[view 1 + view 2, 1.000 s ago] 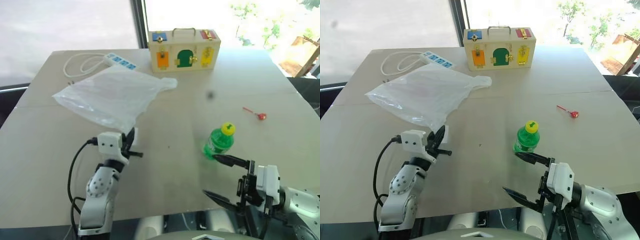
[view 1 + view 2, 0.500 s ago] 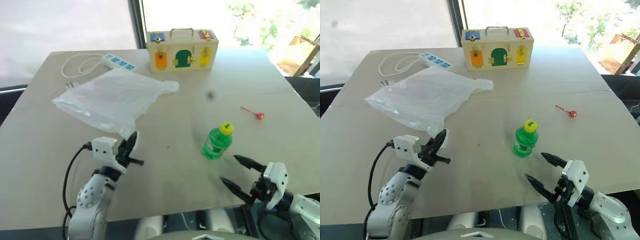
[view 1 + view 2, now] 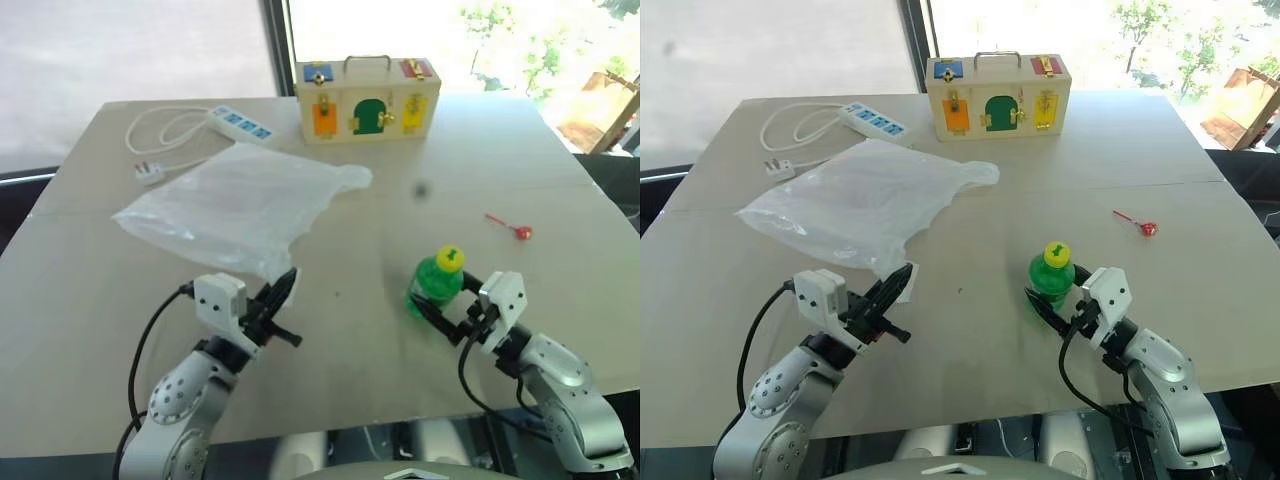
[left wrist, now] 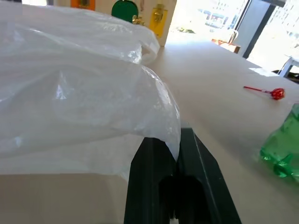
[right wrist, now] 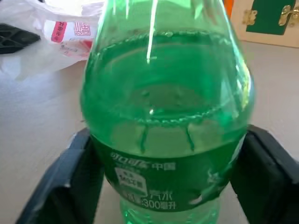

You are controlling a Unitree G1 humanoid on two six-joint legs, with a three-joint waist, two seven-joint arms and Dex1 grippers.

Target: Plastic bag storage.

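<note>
Pinching the near corner of the crinkly translucent whitish plastic bag (image 3: pixel 235 200) on the tan counter (image 3: pixel 330 330), my left tool (image 3: pixel 280 300) is clamped; my right tool (image 3: pixel 1050 312) straddles the green bottle (image 3: pixel 1051 277), jaws wide.

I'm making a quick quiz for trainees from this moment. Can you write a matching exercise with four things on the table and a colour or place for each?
Things:
1. plastic bag
2. bottle
3. wooden box
4. power strip

Descriptions:
A. green with a yellow cap, between the right gripper's fingers
B. at the table's far edge, with a handle on top
C. translucent whitish, its near corner pinched by the left gripper
D. white with blue sockets, beside a coiled cable

Pairs: 1-C, 2-A, 3-B, 4-D
</note>
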